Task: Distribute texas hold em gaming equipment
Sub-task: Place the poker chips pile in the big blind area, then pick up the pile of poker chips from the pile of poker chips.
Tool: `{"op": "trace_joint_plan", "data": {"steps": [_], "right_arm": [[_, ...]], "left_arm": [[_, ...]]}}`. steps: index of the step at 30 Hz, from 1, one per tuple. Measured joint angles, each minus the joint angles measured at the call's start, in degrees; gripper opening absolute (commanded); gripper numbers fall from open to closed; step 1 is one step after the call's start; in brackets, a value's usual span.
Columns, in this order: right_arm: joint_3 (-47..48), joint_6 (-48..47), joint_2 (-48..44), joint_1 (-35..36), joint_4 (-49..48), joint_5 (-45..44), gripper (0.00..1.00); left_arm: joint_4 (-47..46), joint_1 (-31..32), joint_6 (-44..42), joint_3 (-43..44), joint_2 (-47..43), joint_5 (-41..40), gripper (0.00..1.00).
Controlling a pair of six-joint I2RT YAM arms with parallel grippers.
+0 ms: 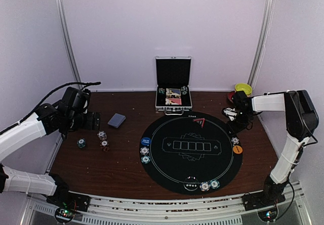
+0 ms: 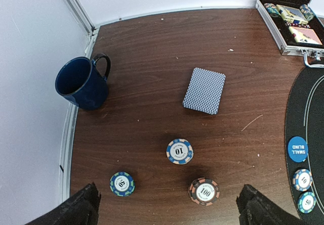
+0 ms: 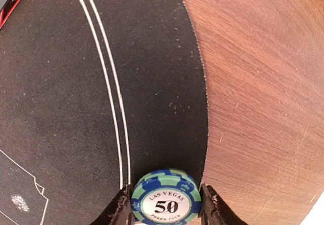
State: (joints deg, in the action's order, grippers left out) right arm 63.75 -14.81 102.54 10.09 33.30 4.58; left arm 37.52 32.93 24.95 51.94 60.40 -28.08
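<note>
A teal and blue "50" poker chip point(image 3: 166, 199) sits between the fingers of my right gripper point(image 3: 166, 207), which is shut on it just above the right edge of the black round mat point(image 3: 76, 108). In the top view that gripper point(image 1: 234, 115) hangs over the mat's right rim point(image 1: 190, 151). My left gripper point(image 2: 169, 207) is open and empty, high over three small stacks of chips on the wood: "10" chips point(image 2: 179, 151), "50" chips point(image 2: 122, 184) and "100" chips point(image 2: 204, 191). A blue-backed card deck point(image 2: 204, 90) lies beyond them.
A dark blue mug point(image 2: 81, 83) stands by the left wall. The open silver case point(image 1: 173, 86) sits at the back centre. On the mat lie a blue button point(image 1: 145, 141), an orange button point(image 1: 237, 149) and chips point(image 1: 204, 186) near the rim. A yellow-green bowl point(image 1: 243, 89) is at back right.
</note>
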Motion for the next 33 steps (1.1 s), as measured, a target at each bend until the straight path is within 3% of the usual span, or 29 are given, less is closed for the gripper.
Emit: {"op": "trace_joint_plan", "data": {"steps": [10,20,26,33], "right_arm": [[0.00,-0.17,0.00,-0.04,-0.44,-0.37,0.68],[1.14,-0.35,-5.40,1.20,0.09,-0.79,0.99],[7.54,-0.26,-11.43,6.93,1.84,-1.03,1.00],[18.08,1.33,-11.78,16.76,4.26,-1.49,1.00]], "left_arm": [[0.00,0.00,0.00,0.00,-0.07,0.02,0.98],[-0.02,0.00,-0.31,-0.02,-0.09,0.02,0.98],[-0.22,0.00,-0.79,-0.33,0.28,0.17,0.98],[-0.46,-0.26,-1.38,-0.39,6.62,3.58,0.98]]}}
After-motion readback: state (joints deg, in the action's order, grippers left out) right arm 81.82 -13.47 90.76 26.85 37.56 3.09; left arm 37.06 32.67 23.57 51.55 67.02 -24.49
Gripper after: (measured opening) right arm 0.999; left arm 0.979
